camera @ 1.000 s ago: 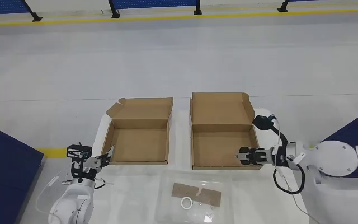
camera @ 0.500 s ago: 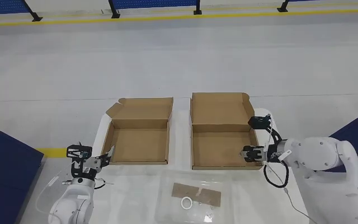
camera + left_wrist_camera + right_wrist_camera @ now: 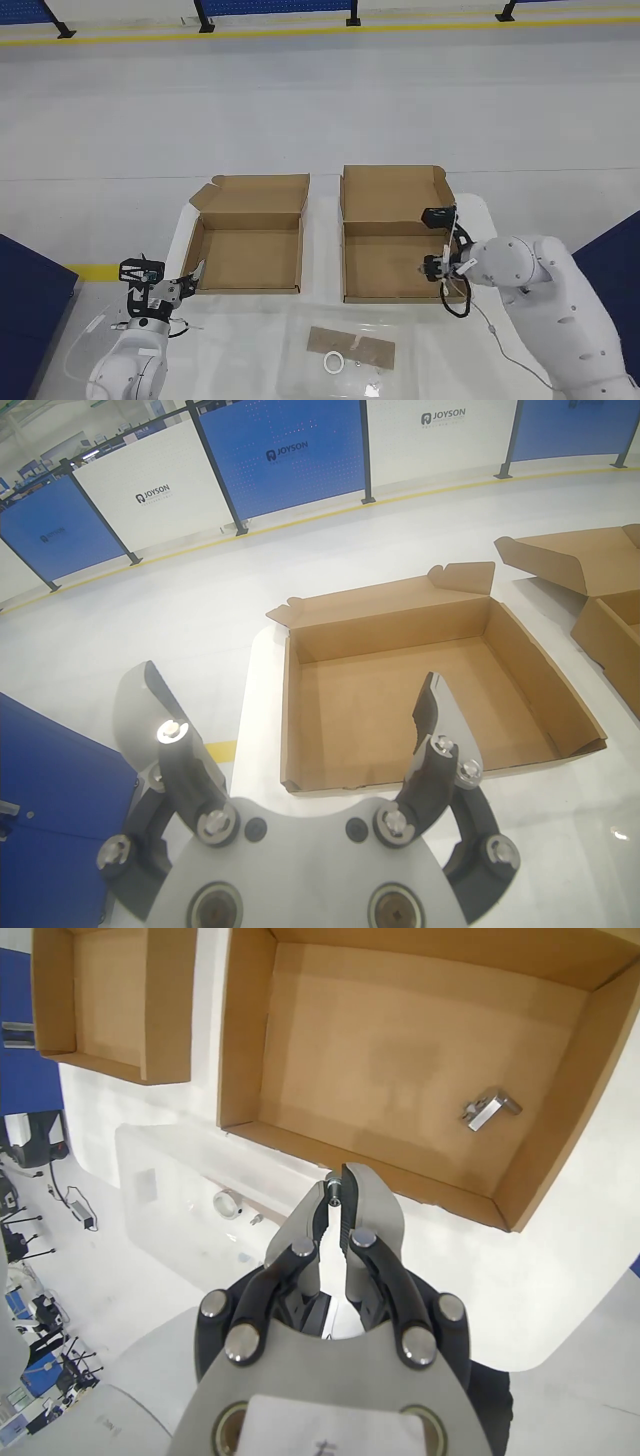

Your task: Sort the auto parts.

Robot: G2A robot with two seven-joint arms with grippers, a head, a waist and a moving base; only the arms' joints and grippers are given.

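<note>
1. Right wrist view shows a clear tray [image 3: 150, 1213] nearest the robot on the white surface [image 3: 475, 1268]. It keeps the unsorted stock, a metal ring [image 3: 227, 1203] and a tiny screw [image 3: 256, 1219], within both arms' reach.
2. Just beyond, the right fingers [image 3: 367, 1200] are clamped on a small bolt [image 3: 334, 1188] at their tips, above the near side of the right box [image 3: 350, 1053]. I judge it is meant to go in over that low wall.
3. A metal bracket [image 3: 490, 1109] lies on that box's floor near a corner, and the open cardboard around it leaves room for a drop.
4. The left fingers [image 3: 440, 710] stand wide apart, holding nothing, near a corner of the left box [image 3: 400, 680], well apart from the other arm.
5. Farthest, both lids [image 3: 392, 192] fold back, away from the arms' paths.
</note>
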